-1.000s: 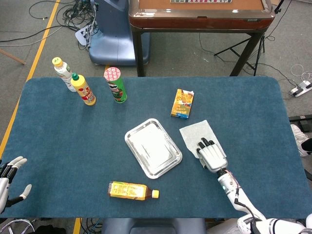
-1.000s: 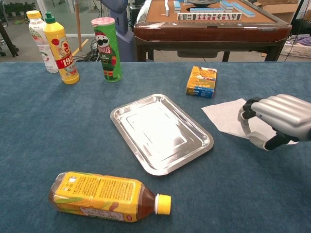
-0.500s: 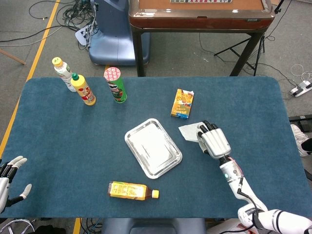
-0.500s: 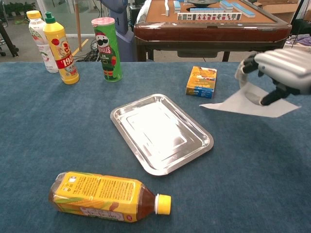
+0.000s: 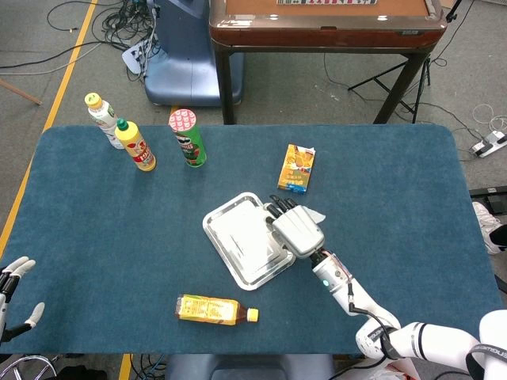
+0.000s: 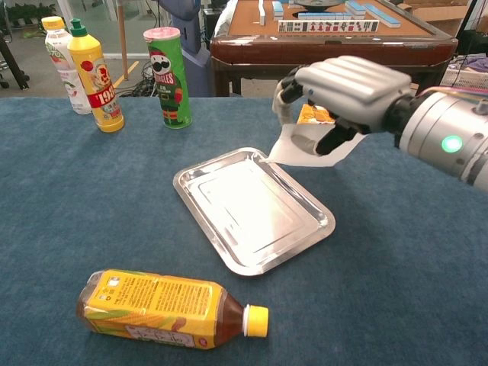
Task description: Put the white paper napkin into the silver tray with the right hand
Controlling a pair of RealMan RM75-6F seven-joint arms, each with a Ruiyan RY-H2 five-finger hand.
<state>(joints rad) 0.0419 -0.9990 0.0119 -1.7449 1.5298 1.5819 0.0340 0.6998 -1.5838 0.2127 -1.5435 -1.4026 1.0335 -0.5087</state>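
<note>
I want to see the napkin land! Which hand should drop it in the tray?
Right. The right hand already holds the white paper napkin beside the silver metal tray; the left hand sits far away.

Right hand (image 6: 343,95) raised, fingers curled, gripping; left hand (image 5: 12,294) also raised, fingers spread.

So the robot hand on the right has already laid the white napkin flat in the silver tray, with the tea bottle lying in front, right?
Not quite: the napkin is not laid down. The chest view shows the right robot hand holding it in the air over the silver tray's far edge. The tea bottle does lie in front.
</note>
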